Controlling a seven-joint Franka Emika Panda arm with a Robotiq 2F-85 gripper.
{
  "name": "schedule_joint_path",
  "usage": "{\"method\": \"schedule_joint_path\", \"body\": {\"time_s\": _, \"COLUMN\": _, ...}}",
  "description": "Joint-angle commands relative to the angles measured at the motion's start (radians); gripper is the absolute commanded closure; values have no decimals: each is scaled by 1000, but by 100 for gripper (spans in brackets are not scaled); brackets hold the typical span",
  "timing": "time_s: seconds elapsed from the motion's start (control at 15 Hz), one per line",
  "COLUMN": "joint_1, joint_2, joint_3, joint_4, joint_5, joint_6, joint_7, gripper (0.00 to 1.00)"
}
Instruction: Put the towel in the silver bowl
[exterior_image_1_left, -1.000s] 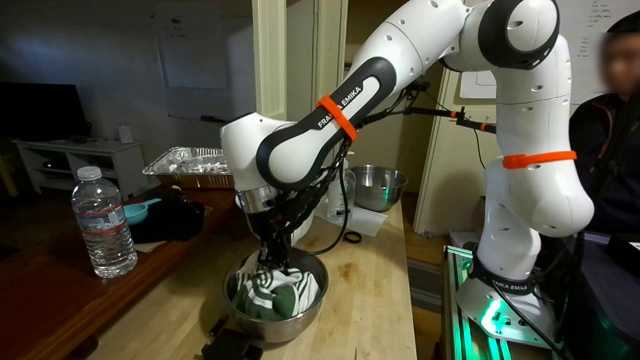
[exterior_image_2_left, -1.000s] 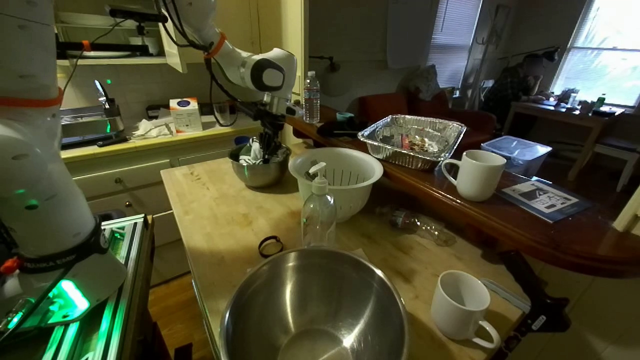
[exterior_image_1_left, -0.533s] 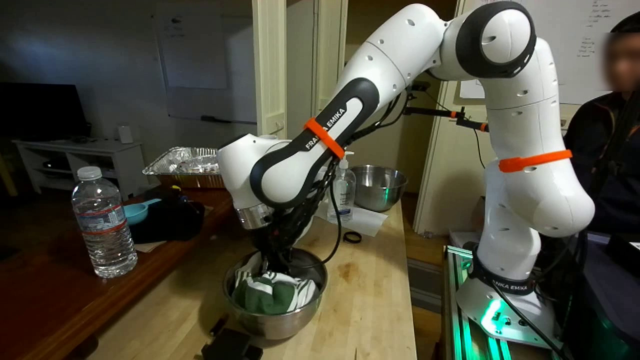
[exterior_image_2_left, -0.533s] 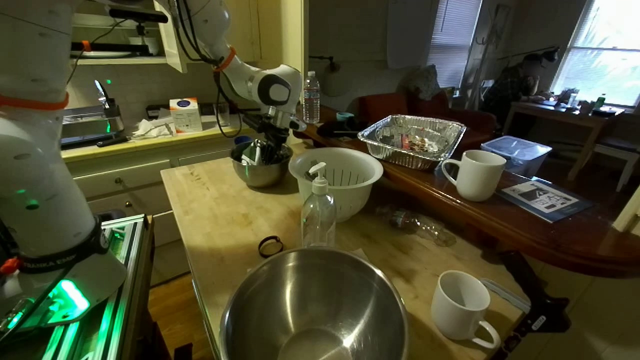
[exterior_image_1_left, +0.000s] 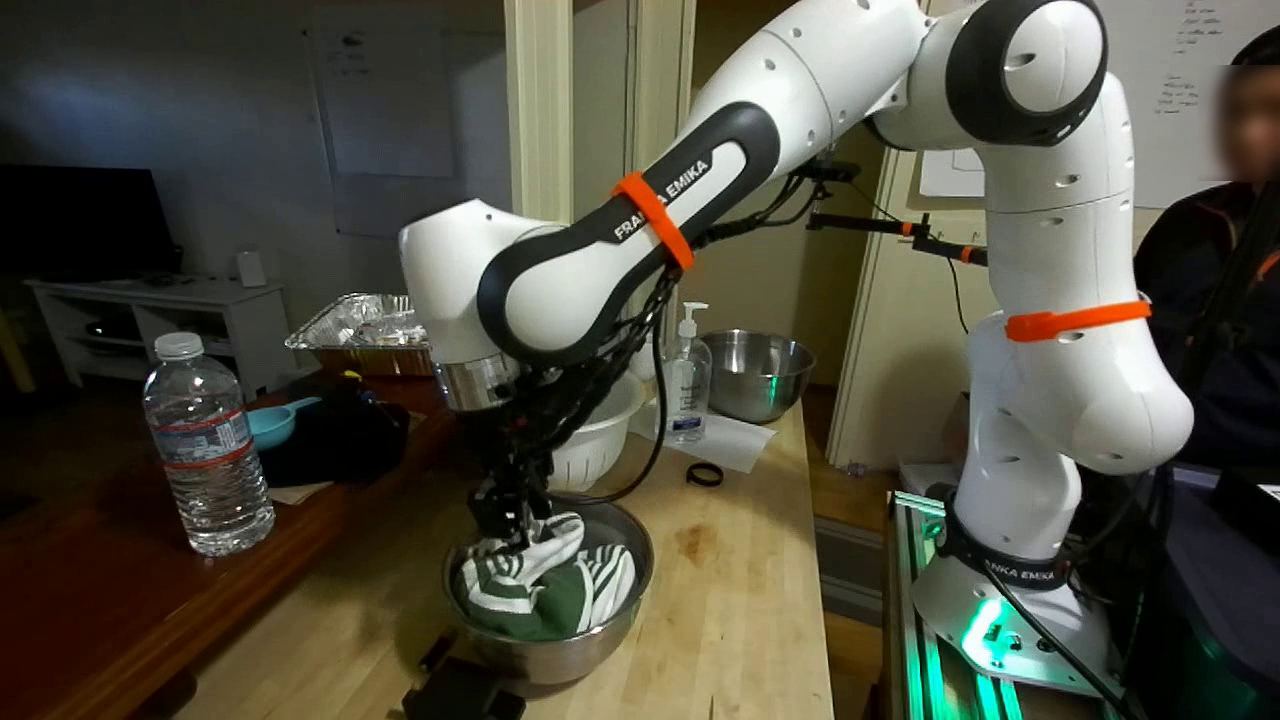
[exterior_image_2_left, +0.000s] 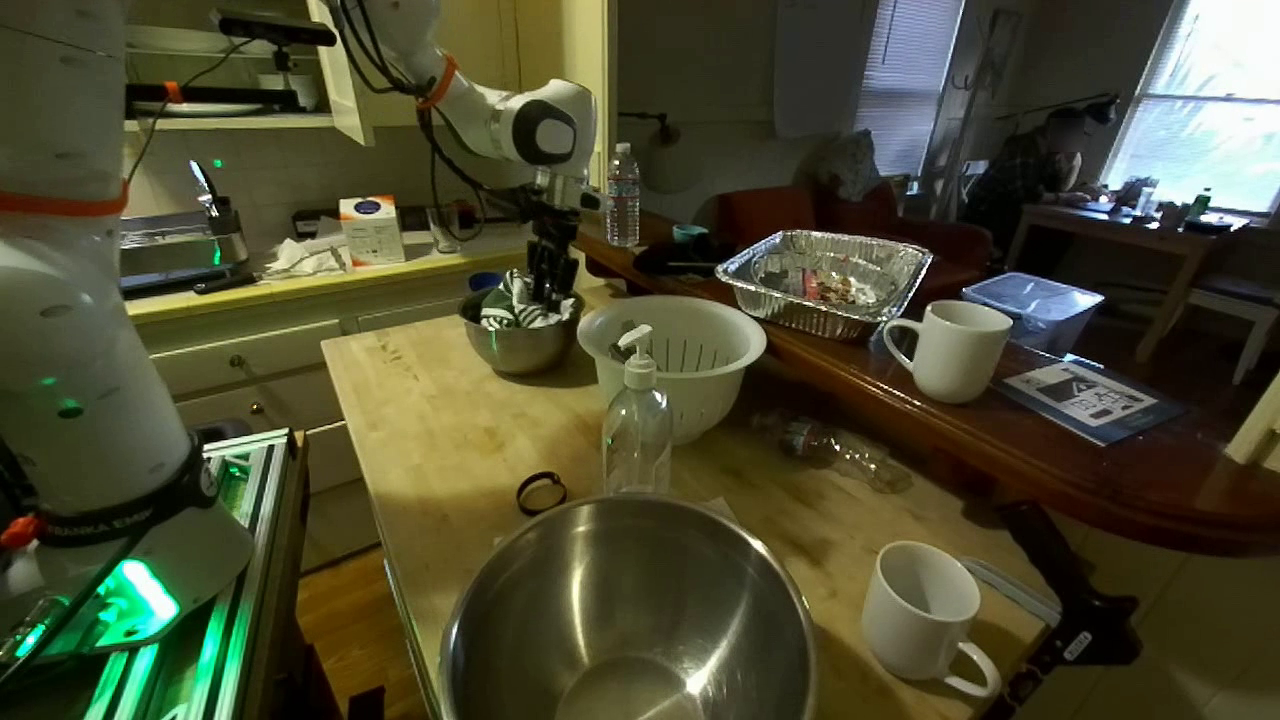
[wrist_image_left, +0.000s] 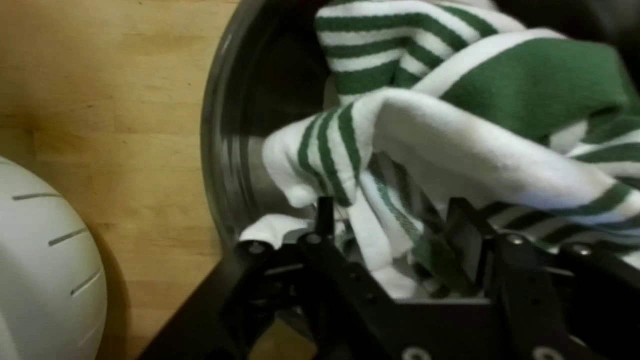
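Observation:
The green-and-white striped towel (exterior_image_1_left: 560, 600) lies bunched inside the silver bowl (exterior_image_1_left: 560, 655), and both exterior views show this. In the wrist view, folds of the towel (wrist_image_left: 530, 90) fill much of the bowl (wrist_image_left: 212, 115), with a strip of bare metal at its left. My gripper (wrist_image_left: 391, 207) stands open, its two fingers well apart. Towel folds show in and beyond the gap, not pinched; whether a finger touches cloth I cannot tell. In an exterior view, the gripper (exterior_image_2_left: 550, 290) points down at the bowl's mouth, its fingertips by the cloth.
A white colander (exterior_image_2_left: 690, 375) stands close to the bowl, with a pump bottle (exterior_image_2_left: 640, 430) beside it. A larger steel bowl (exterior_image_2_left: 630, 600) sits farther along the worktop. A black object (exterior_image_1_left: 465, 690) lies against the bowl. The raised wooden counter (exterior_image_1_left: 330, 560) runs alongside.
The gripper dipped deeper into the bowl half a second ago, and is now higher. Its jaws have opened. A striped white towel fold now stands up more; the bowl has hardly moved.

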Motion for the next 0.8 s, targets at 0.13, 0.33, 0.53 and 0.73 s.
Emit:
{"method": "schedule_joint_path", "body": {"time_s": 0.13, "joint_1": 33, "joint_2": -131, "joint_3": 29, "joint_4": 28, "joint_5": -31, "joint_6": -84, "joint_7": 22, "gripper": 0}}
{"method": "schedule_joint_path", "body": {"time_s": 0.33, "joint_1": 28, "joint_2": -149, "joint_3": 53, "joint_4": 43, "joint_5": -2, "joint_6": -94, "joint_7": -35, "gripper": 0}}
{"method": "schedule_joint_path", "body": {"time_s": 0.53, "joint_1": 15, "joint_2": -117, "joint_3": 62, "joint_4": 37, "joint_5": 25, "joint_6": -65, "joint_7": -137, "gripper": 0}}
{"method": "schedule_joint_path", "body": {"time_s": 0.73, "joint_1": 17, "joint_2": -95, "joint_3": 67, "joint_4": 37, "joint_5": 43, "joint_6": -73, "joint_7": -197, "gripper": 0}}
